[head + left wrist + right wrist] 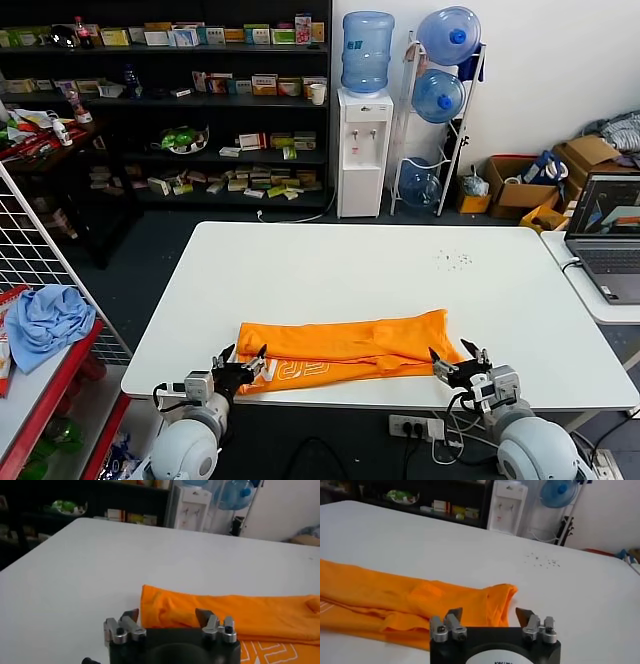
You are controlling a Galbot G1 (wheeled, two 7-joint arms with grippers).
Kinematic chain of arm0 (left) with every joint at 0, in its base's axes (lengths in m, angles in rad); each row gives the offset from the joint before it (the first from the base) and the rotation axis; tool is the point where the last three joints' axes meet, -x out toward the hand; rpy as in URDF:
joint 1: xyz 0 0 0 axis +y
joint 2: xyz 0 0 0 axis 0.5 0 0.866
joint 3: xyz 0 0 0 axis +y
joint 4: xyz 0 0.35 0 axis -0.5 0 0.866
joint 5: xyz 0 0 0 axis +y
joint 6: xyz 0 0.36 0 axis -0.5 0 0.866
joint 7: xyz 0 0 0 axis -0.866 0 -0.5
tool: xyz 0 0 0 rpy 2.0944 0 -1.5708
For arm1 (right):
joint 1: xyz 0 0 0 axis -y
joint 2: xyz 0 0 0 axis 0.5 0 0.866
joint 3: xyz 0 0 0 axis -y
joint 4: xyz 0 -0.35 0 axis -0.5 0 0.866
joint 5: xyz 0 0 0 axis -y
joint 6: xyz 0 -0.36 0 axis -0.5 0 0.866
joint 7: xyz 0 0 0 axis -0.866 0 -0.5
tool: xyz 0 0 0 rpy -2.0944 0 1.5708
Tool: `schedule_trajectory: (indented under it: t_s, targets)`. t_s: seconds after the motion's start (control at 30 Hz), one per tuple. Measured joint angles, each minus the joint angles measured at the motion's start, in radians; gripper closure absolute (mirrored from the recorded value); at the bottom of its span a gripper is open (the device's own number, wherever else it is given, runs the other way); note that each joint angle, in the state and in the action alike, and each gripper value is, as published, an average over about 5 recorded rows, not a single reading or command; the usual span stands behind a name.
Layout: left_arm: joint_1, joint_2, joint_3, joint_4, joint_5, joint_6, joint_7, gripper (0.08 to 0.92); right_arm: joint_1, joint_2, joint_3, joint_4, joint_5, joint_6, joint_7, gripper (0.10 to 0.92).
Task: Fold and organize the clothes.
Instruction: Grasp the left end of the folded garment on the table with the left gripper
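Open pincers (243,362) beside orange T-shirt (350,345)

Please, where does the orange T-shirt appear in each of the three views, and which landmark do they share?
Head view: T-shirt lies folded into a long band at the table's near edge, between both open grippers.
Left wrist view: it lies just beyond the left gripper, running off the picture's edge.
Right wrist view: it lies just beyond the right gripper.
Shared landmark: white water dispenser behind the table.
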Motion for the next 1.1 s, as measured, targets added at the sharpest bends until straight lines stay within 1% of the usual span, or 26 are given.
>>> schedule_trajectory:
  t_s: [0.13, 0.23, 0.93, 1.0, 1.1]
  targets:
    - [-0.005, -0.011, -0.004, 0.018, -0.022, 0.007, -0.008, 0.181, -0.009, 0.004, 0.002, 0.011, -0.001, 0.0, 0.002, 0.204]
    - [-0.008, -0.015, -0.006, 0.029, -0.036, 0.01, -0.011, 0.224, -0.016, 0.004, 0.006, 0.017, -0.001, 0.0, 0.003, 0.203]
    - [-0.029, -0.029, -0.005, 0.076, -0.045, -0.001, 0.003, 0.827, -0.041, 0.027, 0.016, 0.045, -0.005, 0.006, 0.01, 0.203]
    - [-0.034, -0.025, -0.009, 0.082, -0.045, -0.002, 0.003, 0.864, -0.045, 0.031, 0.019, 0.05, -0.008, 0.01, 0.01, 0.203]
    - [-0.042, -0.014, -0.016, 0.091, -0.048, -0.002, 0.004, 0.876, -0.052, 0.037, 0.025, 0.058, -0.014, 0.018, 0.01, 0.203]
